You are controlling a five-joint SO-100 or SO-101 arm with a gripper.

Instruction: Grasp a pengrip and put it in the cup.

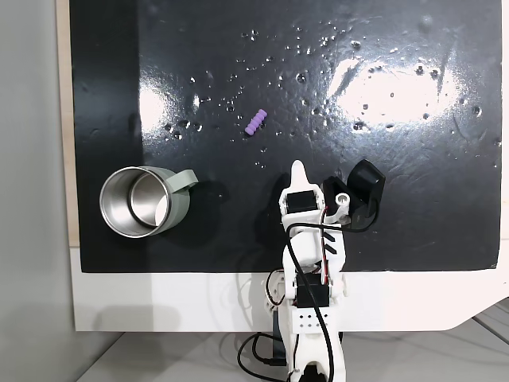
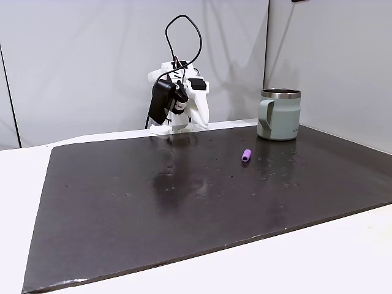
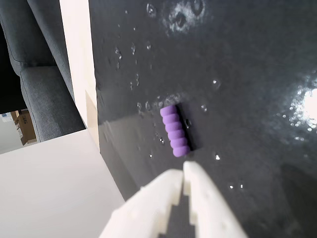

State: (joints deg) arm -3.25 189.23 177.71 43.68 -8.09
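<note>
Fixed view from above, left to right: cup (image 1: 145,202) stands upright on the black mat (image 1: 398,199) w/ its handle toward the right, then the pengrip (image 1: 256,122) lying flat on the mat, well apart from the cup, then the gripper (image 1: 298,169) pointing up-frame, short of the pengrip. Wrist view: white fingertips (image 3: 174,179) pressed together, nothing between them, the purple ridged pengrip just beyond the tips, not touching. Grey sofa (image 3: 44,74) at left past the mat edge.

Lying on the mat (image 1: 413,199), apart from the rest: pengrip (image 1: 256,122). Standing on the mat down-left of it in a fixed view: cup (image 1: 143,202). Sitting below the pengrip: gripper (image 1: 298,167).
</note>
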